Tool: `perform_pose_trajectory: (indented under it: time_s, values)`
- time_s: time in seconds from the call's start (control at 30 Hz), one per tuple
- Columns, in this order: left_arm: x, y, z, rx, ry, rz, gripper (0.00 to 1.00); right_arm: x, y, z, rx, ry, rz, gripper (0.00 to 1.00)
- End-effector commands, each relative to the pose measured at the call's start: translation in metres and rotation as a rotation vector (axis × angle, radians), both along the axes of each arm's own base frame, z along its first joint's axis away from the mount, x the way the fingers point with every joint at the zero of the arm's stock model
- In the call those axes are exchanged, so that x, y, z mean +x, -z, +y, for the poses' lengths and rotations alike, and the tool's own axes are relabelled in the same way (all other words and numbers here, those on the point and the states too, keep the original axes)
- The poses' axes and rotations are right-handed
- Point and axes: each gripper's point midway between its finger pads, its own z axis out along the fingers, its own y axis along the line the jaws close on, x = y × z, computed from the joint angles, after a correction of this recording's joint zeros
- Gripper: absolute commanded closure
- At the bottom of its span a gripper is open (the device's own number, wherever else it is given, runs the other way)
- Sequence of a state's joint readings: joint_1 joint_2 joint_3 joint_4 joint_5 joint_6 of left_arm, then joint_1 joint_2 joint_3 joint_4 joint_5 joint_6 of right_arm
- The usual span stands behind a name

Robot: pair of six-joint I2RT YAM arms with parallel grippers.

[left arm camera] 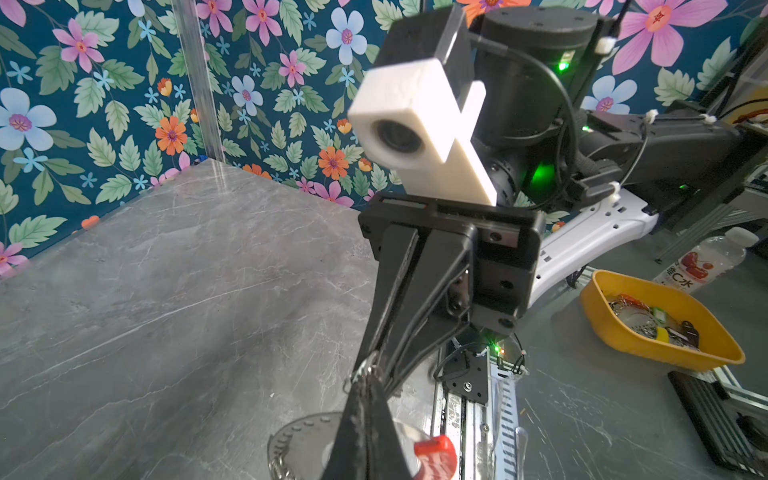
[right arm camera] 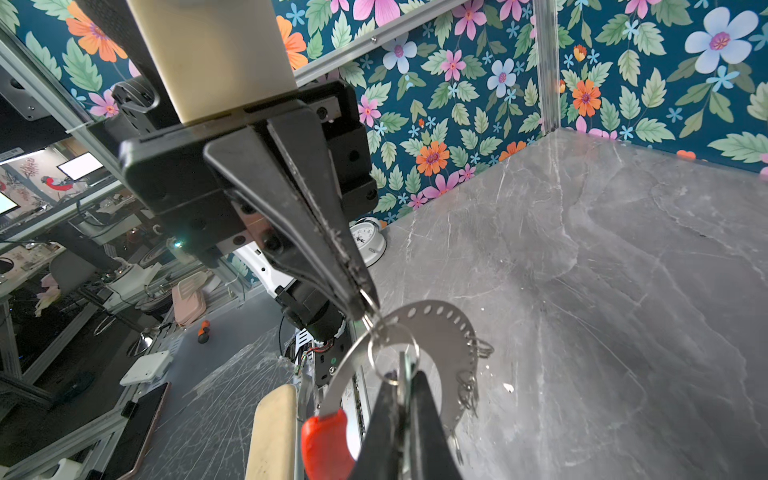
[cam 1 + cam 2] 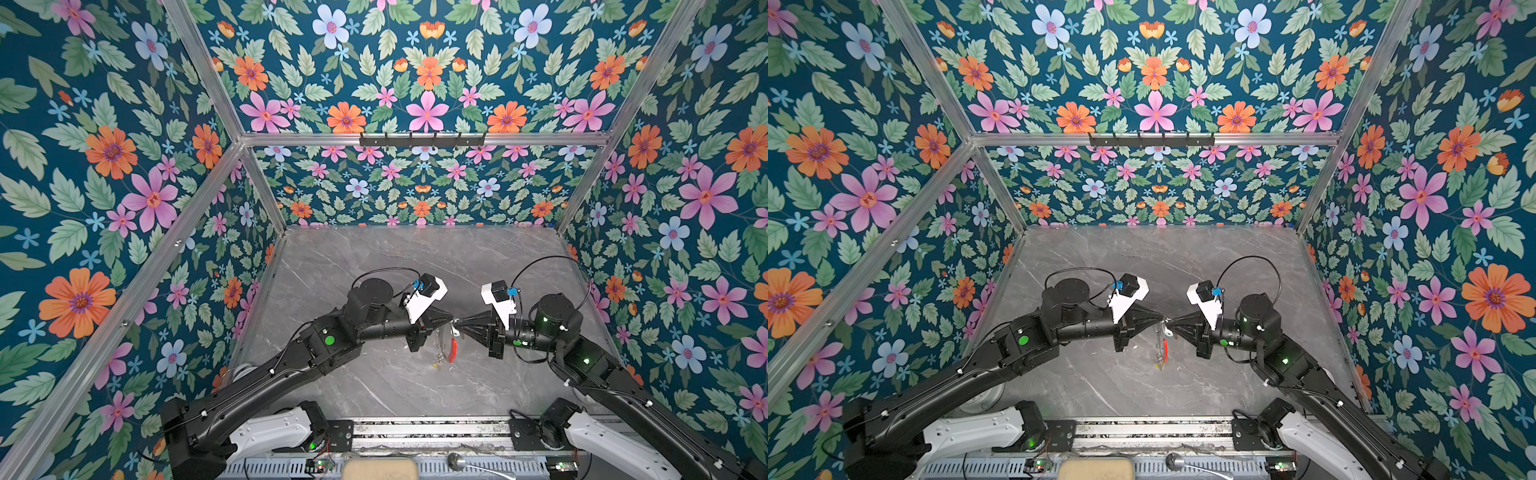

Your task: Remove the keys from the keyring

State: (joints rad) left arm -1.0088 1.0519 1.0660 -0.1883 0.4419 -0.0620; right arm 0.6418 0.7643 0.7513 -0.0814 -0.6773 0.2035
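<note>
The keyring (image 2: 440, 328) is hung above the desk (image 2: 582, 249), pinched in the left claw (image 2: 366, 306); a key (image 2: 404, 365) (edge-on) is clamped in the right claw (image 2: 405, 384) and should be wound off its split ring (image 2: 370, 357), not yanked.

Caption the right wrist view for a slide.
Tip to tip, the left gripper shut on a split ring and the right gripper on its key, the keyring hanging above the marble table.

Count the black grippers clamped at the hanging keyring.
2: left gripper pinches a wire ring on the grey C-shaped metal keyring with one red section; right gripper, opposite, is shut on a flat silver piece.
</note>
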Motion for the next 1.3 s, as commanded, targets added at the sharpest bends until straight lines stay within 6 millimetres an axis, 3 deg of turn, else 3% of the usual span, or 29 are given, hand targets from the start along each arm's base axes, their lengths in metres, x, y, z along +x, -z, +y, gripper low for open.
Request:
perform_pose_trajectory:
  time_s: [0.0, 0.57, 1.03, 1.27]
  values:
    - [-0.007, -0.006, 0.001, -0.02, 0.044, -0.032, 1.0, -0.004, 0.003, -0.001, -0.039, -0.018, 0.004, 1.0]
    - [-0.042, -0.001, 0.003, -0.02, 0.237, -0.024, 1.0, -0.006, -0.025, 0.002, -0.049, -0.057, -0.082, 1.0]
    - [-0.08, -0.014, 0.013, -0.109, 0.431, -0.031, 1.0, 0.002, -0.017, 0.011, -0.071, -0.089, -0.077, 1.0]
    - [-0.081, -0.026, 0.017, -0.167, 0.42, -0.057, 1.0, 0.003, -0.012, 0.014, -0.069, -0.106, -0.056, 1.0]
